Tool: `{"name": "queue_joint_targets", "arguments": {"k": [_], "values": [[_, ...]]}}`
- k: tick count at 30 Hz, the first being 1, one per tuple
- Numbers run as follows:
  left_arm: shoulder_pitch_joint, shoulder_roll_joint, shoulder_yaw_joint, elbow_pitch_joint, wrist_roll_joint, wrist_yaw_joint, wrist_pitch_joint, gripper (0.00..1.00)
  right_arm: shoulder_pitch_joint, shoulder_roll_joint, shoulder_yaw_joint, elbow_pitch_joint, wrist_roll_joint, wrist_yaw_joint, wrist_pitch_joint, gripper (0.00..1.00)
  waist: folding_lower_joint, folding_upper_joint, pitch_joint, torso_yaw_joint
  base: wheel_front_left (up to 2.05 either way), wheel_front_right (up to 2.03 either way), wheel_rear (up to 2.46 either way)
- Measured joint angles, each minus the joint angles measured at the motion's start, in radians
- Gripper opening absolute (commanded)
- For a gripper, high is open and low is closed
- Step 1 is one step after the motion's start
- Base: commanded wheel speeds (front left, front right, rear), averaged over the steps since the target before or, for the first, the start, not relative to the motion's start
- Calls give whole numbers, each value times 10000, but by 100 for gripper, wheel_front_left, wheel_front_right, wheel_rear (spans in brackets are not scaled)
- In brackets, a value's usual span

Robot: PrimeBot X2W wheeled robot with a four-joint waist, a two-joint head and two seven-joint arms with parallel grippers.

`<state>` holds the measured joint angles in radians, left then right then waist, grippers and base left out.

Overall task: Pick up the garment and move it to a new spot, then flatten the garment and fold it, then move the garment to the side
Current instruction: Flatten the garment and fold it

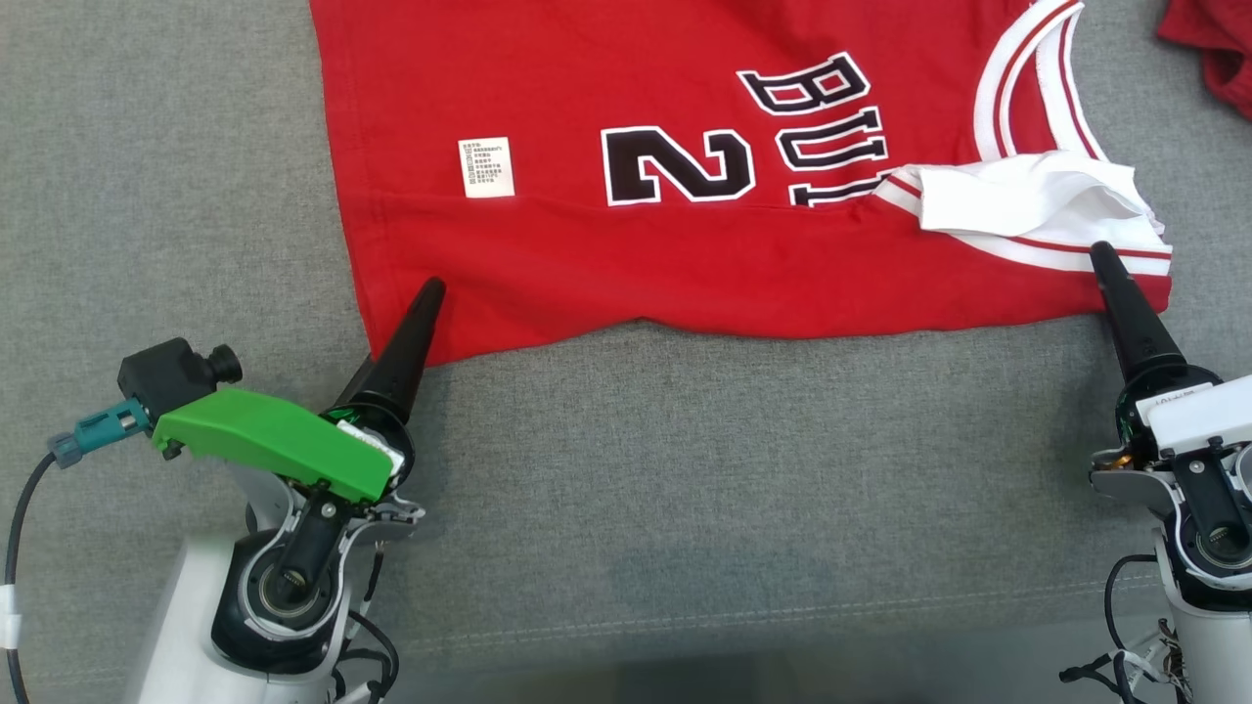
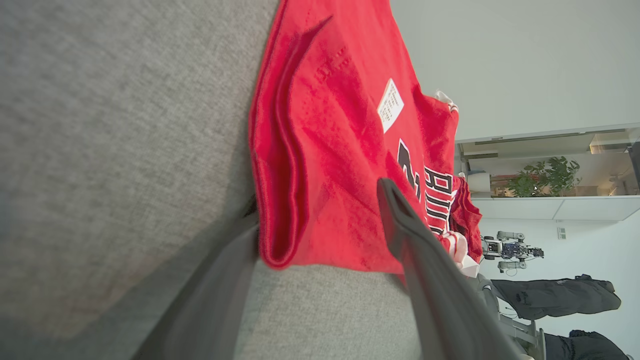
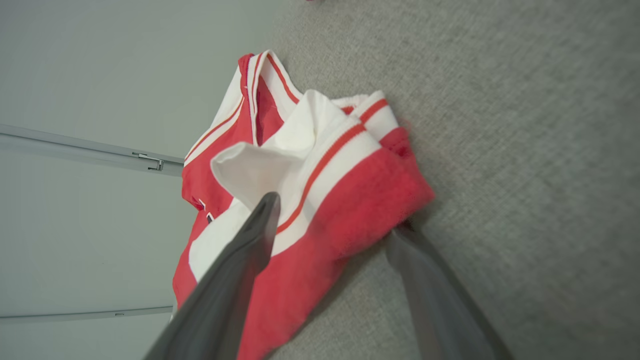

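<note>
Garment (image 1: 587,264) corners straddled by left gripper (image 2: 317,200) and right gripper (image 3: 335,215).

You have bright, even light in all three views, with no glare on the red shirt (image 1: 587,254). From the head, the shirt's print and the grey cloth (image 1: 685,469) under it are sharp. A faint, wide shadow darkens the cloth near the bottom edge. In the left wrist view the left gripper (image 2: 317,200) is blurred up close and throws a soft shadow on the grey cloth, and the cloth's weave smears toward the left edge. The right gripper (image 3: 335,215) is likewise out of focus.
</note>
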<state>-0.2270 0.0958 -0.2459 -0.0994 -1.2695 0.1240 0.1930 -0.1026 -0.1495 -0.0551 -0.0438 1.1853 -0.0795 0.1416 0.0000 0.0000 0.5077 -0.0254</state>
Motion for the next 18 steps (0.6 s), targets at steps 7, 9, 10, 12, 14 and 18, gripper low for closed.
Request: {"name": "queue_joint_targets", "arguments": {"k": [7,9,10,12,14,18], "values": [[-76,-117,-86,102,-4,6,115,68,-280,-15,0,228,-88,2,-2,89,0,0,15,14,0,0,0],[-83,-123,-100,109,-8,6,186,48,-335,-25,2,255,-88,2,-2,84,0,0,13,28,0,0,0],[-84,-140,-115,117,-25,8,215,43,-388,-36,2,284,-90,2,-2,74,0,0,11,44,0,0,0],[-85,-169,-146,138,-36,8,299,29,-462,-54,2,351,-104,2,-2,51,0,0,4,79,0,0,0],[-90,-184,-261,178,-128,10,441,2,-531,-88,-19,424,-151,2,-2,36,0,0,-13,129,0,0,0],[-89,-236,-303,203,-257,12,529,0,-560,-196,19,523,-174,2,12,8,0,0,-52,249,0,0,0]]}}
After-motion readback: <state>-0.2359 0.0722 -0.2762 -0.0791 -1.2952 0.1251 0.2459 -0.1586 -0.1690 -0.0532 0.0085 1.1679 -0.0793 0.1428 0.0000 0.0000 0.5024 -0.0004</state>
